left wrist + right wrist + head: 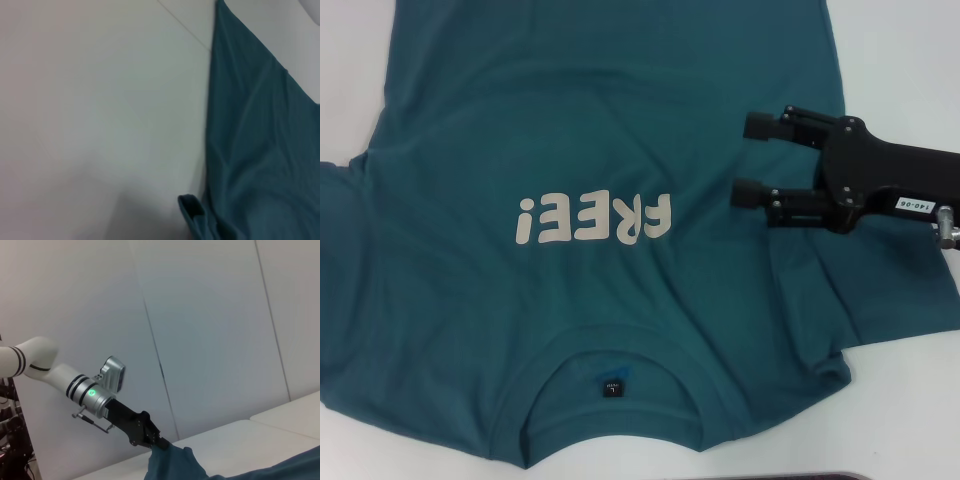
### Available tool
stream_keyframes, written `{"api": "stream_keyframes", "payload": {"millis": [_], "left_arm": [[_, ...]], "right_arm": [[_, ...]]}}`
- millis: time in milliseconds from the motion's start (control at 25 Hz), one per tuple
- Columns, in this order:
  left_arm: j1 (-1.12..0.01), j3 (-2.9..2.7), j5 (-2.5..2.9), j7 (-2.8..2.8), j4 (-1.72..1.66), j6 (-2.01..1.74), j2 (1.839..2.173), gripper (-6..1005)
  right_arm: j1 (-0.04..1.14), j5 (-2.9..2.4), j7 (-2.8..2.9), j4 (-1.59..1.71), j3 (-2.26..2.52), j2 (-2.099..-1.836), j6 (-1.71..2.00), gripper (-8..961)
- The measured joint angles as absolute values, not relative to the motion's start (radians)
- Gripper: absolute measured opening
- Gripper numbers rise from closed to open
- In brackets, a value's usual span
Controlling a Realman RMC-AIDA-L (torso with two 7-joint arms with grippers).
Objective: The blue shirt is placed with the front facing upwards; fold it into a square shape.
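I have the shirt (590, 200) flat on the table (910, 60), print up. The right gripper (745, 158) hovers spread over its side. The left gripper (159, 441) pinches a lifted edge. Soft, limp cloth: I'd grab hems.

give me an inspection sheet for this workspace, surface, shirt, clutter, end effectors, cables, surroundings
surface: white table, bare around the shirt, seams visible between panels.
job's things: blue shirt spread front up, cream "FREE!" lettering showing, collar toward the robot, not yet folded; light wrinkles.
clutter: nothing seen.
end effectors: right end effector hovers over the shirt's right side, open. Left end effector is at the shirt's edge, which is bunched up at its tip; it is shut on the cloth.
cables: nothing seen.
surroundings: plain white wall panels behind the table; a dark strip at the near table edge.
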State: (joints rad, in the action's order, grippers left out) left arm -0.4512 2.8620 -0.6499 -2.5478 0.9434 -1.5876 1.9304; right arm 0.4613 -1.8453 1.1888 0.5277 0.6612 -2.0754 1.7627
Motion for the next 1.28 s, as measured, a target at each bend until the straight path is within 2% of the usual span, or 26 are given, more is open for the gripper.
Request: {"api": "stream_keyframes", "payload": {"millis": [480, 720, 960, 1040, 1280], "left_arm": [[-0.470, 2.849, -0.845, -2.536, 0.828, -1.734, 1.936, 25], [-0.489, 2.846, -0.883, -2.499, 0.769, -1.700, 1.986, 32], [-0.495, 2.849, -0.895, -2.460, 0.743, -1.576, 2.058, 31], [-0.501, 2.844, -0.904, -2.442, 0.710, -1.528, 2.068, 31], [-0.537, 2.843, -0.914, -2.399, 0.603, -1.433, 2.070, 32]], "right_arm": [[0.463, -1.845, 1.189, 0.528, 0.664, -2.078, 1.761, 889], [0.463, -1.845, 1.186, 0.528, 0.664, -2.080, 1.761, 889], [0.463, -1.845, 1.186, 0.527, 0.663, -2.080, 1.763, 888], [0.463, -1.845, 1.187, 0.527, 0.663, -2.080, 1.765, 888], [0.464, -1.845, 1.187, 0.528, 0.663, -2.080, 1.766, 887]]}}
